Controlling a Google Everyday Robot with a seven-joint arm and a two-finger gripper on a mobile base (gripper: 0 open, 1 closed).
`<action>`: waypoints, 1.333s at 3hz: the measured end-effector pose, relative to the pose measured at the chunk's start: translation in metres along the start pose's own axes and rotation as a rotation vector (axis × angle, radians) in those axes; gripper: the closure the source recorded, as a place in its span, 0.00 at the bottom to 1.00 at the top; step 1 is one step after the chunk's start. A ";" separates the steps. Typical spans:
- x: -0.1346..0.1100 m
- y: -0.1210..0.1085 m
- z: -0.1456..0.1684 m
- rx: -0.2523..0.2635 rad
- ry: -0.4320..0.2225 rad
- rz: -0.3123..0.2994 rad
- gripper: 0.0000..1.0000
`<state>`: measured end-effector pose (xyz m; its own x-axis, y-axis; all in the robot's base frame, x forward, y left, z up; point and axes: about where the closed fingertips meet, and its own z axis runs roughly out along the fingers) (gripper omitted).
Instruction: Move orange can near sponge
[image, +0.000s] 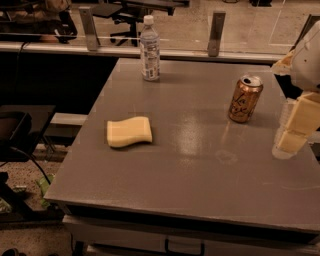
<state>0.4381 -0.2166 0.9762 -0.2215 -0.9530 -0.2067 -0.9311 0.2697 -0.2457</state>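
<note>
We start at the gripper (292, 137), which enters from the right edge of the view and hangs over the right side of the grey table (200, 170), at about 3 o'clock from the table's middle. Its pale, blocky parts sit well above the tabletop. We cannot tell how far it is open. No object is in its hold that we can make out.

Nearest to it, at about 10 o'clock from the gripper, the orange can (245, 99) stands upright on the table, silver top up, dark script on its side. It is near the gripper but clearly apart from it, with bare tabletop between them.

Further out, at roughly 9 o'clock from the gripper and well across the table, the sponge (129, 132) lies flat on the left half of the surface. The can and the sponge are well apart; from the can the sponge is at about 8 o'clock.

At the far edge, at about 10 o'clock from the can, a clear plastic bottle (149, 50) with a white cap stands upright. Behind the table we see a low glass barrier with two metal posts (216, 27), and an office chair (127, 20) beyond it.
</note>
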 end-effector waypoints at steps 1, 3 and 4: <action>0.000 0.000 0.000 0.000 0.000 0.000 0.00; 0.008 -0.028 0.011 0.020 -0.042 0.040 0.00; 0.017 -0.053 0.030 0.022 -0.075 0.081 0.00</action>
<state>0.4929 -0.2429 0.9571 -0.2725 -0.9152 -0.2968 -0.9042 0.3490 -0.2462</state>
